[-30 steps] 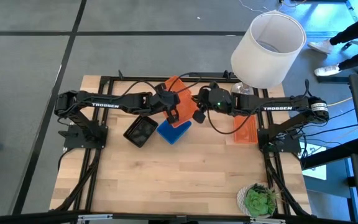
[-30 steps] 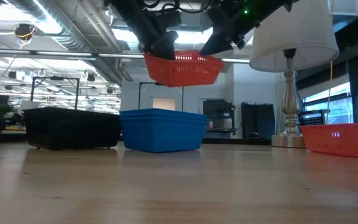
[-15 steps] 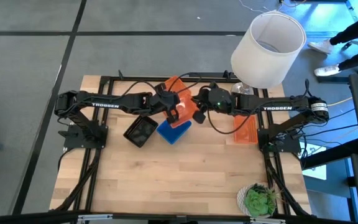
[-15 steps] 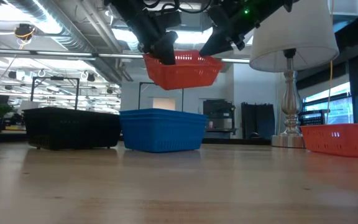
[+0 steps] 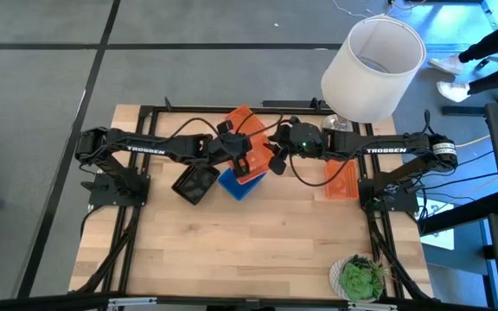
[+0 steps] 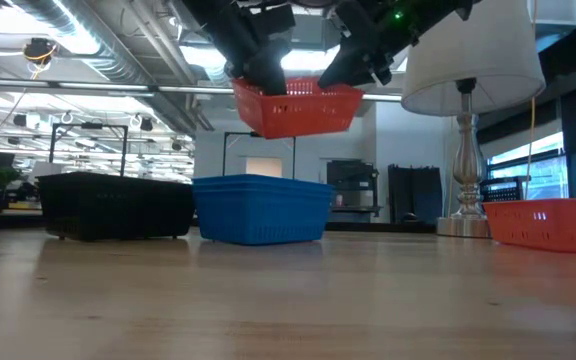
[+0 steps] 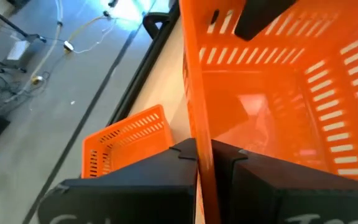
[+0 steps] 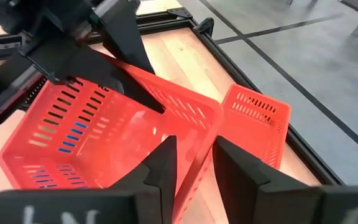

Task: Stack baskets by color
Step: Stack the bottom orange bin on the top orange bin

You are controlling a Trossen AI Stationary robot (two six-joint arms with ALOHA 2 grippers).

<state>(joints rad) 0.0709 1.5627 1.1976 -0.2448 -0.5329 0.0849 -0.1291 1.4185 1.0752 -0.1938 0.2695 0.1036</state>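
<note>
Right claw [image 8: 194, 146] has just let go. A sec ago it was pinching the wall of the orange square plastic basket with the mesh sides [image 6: 296, 105]. Now its two fingers stand apart, one on each side of that wall, w/ a gap showing.

Left claw [image 7: 204, 152] is clenched tight on the other wall of the same basket. So the left arm alone holds it now. The basket hangs up in the air, over the stack of blue mesh plastic baskets [image 6: 261, 208], not touching them. It also sits a bit more level & a bit more to the left than a sec ago.

What it means: prob the right arm re-gripping the basket. The basket didn't drop, so that part looks ok.

But the job isn't done. The other orange mesh basket [image 5: 342, 183] sits on the right side of the wooden worktop [image 5: 258, 250], near the right arm's base, well apart from the one in the air. Orange goes w/ orange, so the held one should end up there, not on the blue ones below it.

Blue ones already look stacked. Black mesh basket [image 6: 118, 205] sits just beside them on the left; can't tell if it's one or two.
</note>
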